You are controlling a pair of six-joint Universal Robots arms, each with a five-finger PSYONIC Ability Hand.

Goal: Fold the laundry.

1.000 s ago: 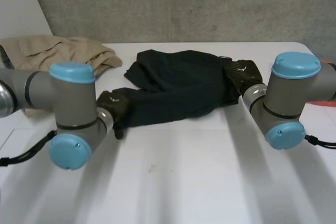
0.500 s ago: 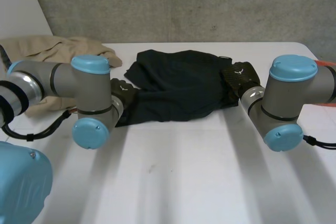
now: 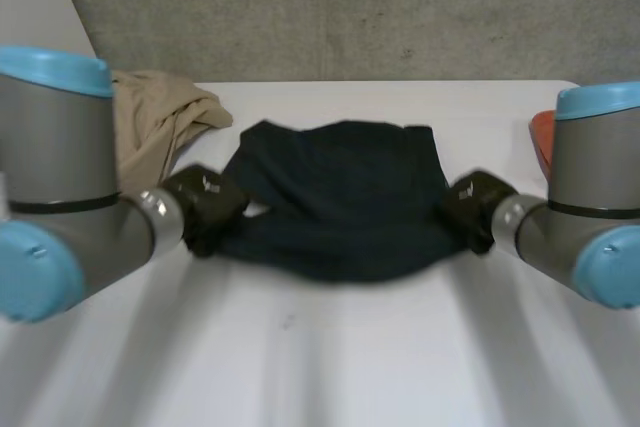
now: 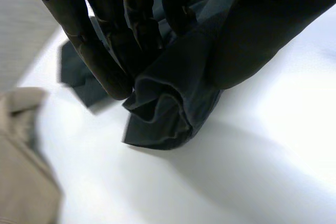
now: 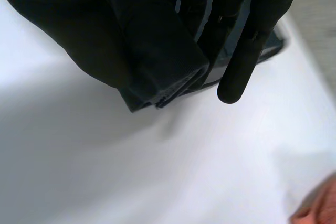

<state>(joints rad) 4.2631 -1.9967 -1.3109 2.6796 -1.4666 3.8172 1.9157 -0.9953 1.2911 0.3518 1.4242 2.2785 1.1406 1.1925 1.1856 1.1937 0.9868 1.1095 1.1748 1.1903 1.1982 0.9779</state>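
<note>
Both ends of dark garment (image 3: 335, 197) pinched, spanning between left hand (image 3: 205, 209) and right hand (image 3: 478, 205).

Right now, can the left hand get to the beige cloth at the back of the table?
Probably not yet: the left hand is pinching one end of the dark garment. The beige cloth lies close behind it, with nothing between.

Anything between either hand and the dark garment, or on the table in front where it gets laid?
Nothing visible. The left hand and right hand each pinch one end of the dark garment. The tan cloth and an orange thing sit off to the sides, farther back than the near table.
</note>
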